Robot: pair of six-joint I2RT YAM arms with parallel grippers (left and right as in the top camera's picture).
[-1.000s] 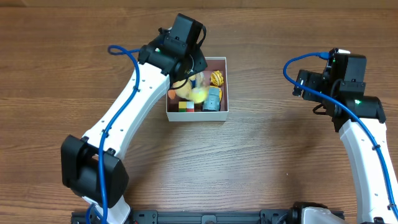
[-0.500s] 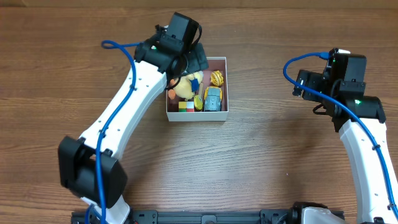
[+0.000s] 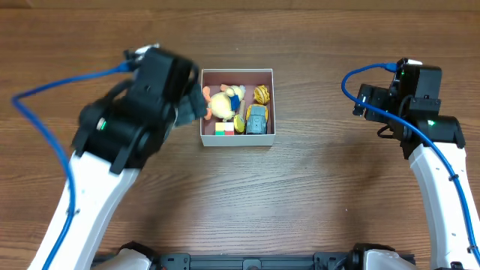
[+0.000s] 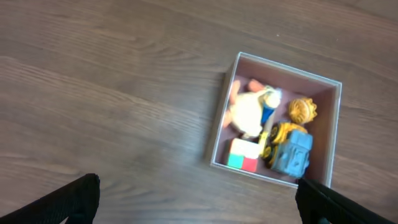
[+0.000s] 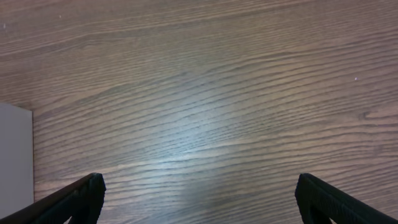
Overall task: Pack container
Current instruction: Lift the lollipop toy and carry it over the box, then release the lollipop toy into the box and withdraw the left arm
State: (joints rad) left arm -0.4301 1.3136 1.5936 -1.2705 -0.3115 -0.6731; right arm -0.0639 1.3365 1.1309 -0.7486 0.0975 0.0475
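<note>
The container (image 3: pixel 237 139) is a square white-walled box with a pink floor at mid-table. It holds a yellow plush toy (image 3: pixel 223 103), an orange toy (image 3: pixel 261 94), a blue and yellow car (image 3: pixel 256 120) and a coloured cube (image 3: pixel 224 128). My left gripper (image 4: pixel 199 202) is open and empty, raised to the left of the container (image 4: pixel 289 68) and apart from it. Its black fingers (image 4: pixel 78 200) show only at the bottom corners of the left wrist view. Far to the right, my right gripper (image 5: pixel 199 202) is open over bare wood, with nothing between its fingers (image 5: pixel 81 198).
The table is brown wood. The left arm (image 3: pixel 127 124) is lifted near the overhead camera and covers the table left of the box. The right arm (image 3: pixel 420 112) stands along the right edge. A pale flat surface (image 5: pixel 13 155) shows at the left edge of the right wrist view.
The left arm has drawn back from above the container, going left and up, and its jaws have opened. The yellow plush toy now lies in the box. The right arm has not moved.
</note>
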